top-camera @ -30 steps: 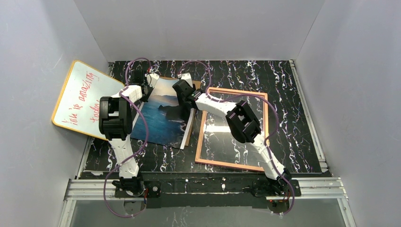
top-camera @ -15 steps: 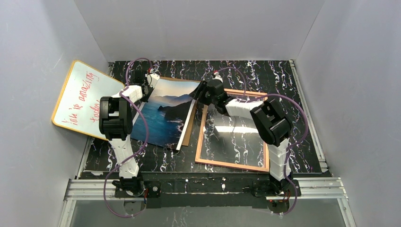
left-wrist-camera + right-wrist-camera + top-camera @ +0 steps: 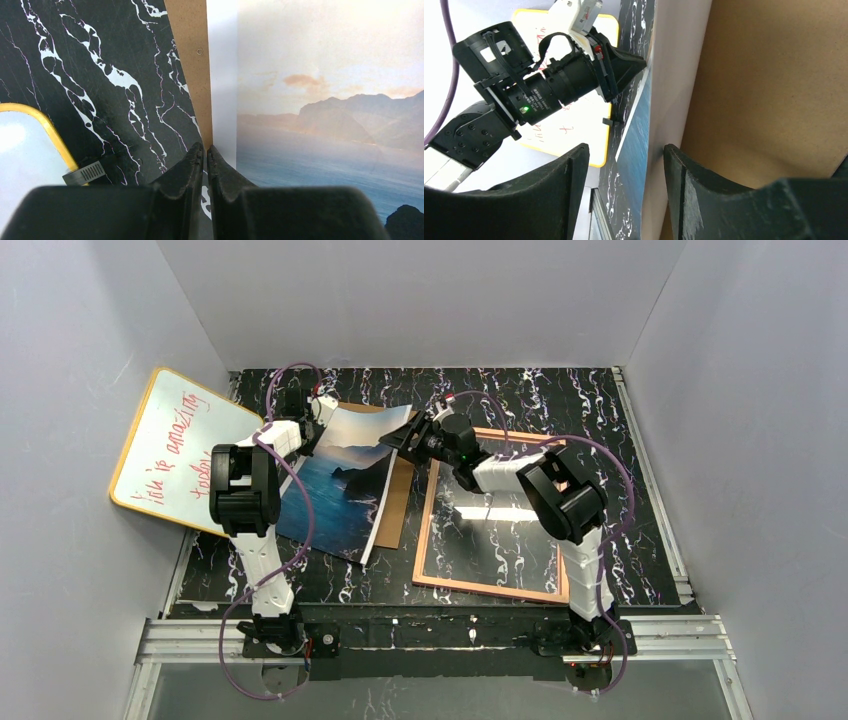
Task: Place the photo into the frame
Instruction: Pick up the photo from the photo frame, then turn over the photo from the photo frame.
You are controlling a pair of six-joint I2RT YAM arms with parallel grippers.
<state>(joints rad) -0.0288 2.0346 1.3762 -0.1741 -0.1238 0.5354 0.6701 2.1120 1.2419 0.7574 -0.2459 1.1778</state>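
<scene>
The photo of sea and hills lies left of centre on a brown backing board, with its right edge raised off the board. My left gripper is shut at the photo's far left edge. Its fingertips meet right at the white margin, and I cannot tell if they pinch it. My right gripper is open. The photo's raised edge stands between its fingers, its white back toward the right finger. The pink frame lies flat to the right.
A yellow-rimmed whiteboard with red writing leans against the left wall, close to the left arm. White walls enclose the black marble table on three sides. The right arm's elbow hangs over the frame's glass.
The right gripper left the photo's right side, swung right over the frame's corner, then came back to the photo's right edge. That edge has lifted, baring more board. The left gripper stayed put.
</scene>
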